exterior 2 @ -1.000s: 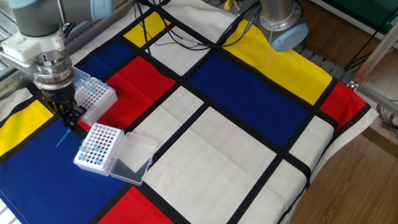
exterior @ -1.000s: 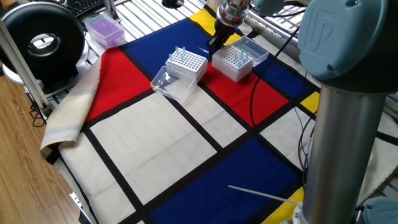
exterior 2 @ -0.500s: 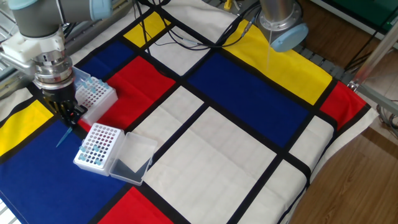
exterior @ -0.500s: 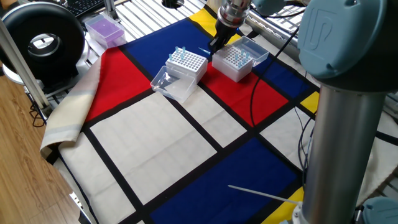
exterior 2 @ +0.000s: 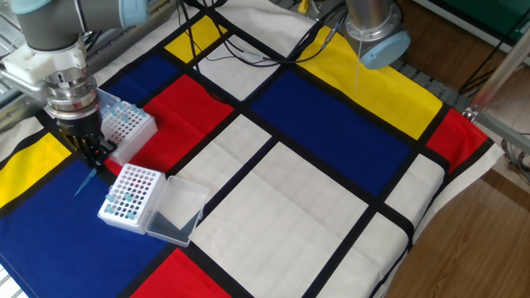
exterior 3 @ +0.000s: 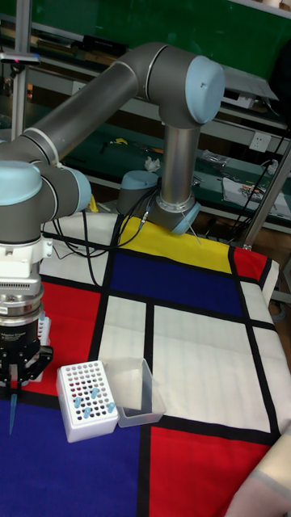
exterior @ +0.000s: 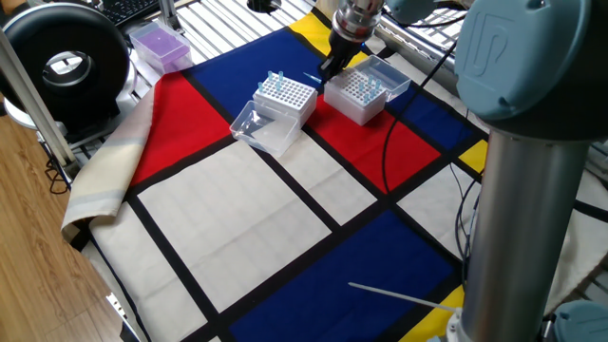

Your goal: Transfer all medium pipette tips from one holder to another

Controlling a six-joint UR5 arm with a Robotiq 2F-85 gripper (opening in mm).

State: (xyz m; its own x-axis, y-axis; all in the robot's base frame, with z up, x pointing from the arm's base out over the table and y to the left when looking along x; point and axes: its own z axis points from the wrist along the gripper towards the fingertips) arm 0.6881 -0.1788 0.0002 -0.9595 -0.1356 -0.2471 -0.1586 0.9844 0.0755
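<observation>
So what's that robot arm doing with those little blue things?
The arm's tool is holding one pale-blue pipette tip just above the cloth, between two white boxes. The box with the open lid has a few tips in it, and so does the other box. It is moving tips between them.

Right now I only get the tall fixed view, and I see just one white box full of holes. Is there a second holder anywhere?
Observer: Yes. The other fixed view shows a second white box right behind the end effector, which mostly blocks it for you.
Operator: Is anything in it?
Observer: Pale-blue tips stand in some of its holes, like the pipette tip that the end effector holds.
Operator: Any other boxes around?
Observer: One fixed view shows a purple box off the cloth, near its corner.
</observation>
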